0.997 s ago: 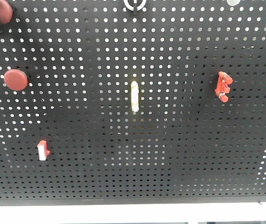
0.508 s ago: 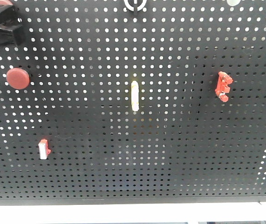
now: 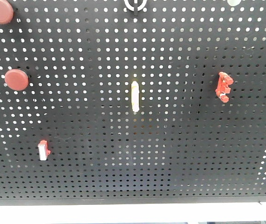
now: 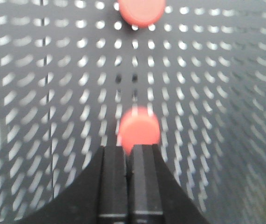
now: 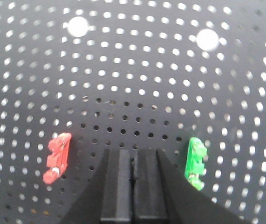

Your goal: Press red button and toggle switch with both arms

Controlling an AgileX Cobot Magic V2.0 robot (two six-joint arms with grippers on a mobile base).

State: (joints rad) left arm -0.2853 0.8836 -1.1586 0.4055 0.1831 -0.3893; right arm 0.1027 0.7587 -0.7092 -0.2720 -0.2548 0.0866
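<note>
Red button point(image 4: 139, 130) sat at twelve o'clock of the pressed-together left hand point(image 4: 129, 149); a straight, centred push seemed best.

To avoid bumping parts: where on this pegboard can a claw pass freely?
Bare: between the yellow switch and the red toggle, and the band below them. Crowded: the left side, with upper red button, lower red button, small red switch.

Round red plastic button point(image 4: 139, 128) sits on the black perforated pegboard point(image 3: 170, 154), right at the tips of the left gripper point(image 4: 129, 147), fingers pressed together (blurry, contact unclear). The slightly tilted red plastic toggle switch point(image 5: 57, 157) is left of the right gripper point(image 5: 133, 152), also closed.
</note>
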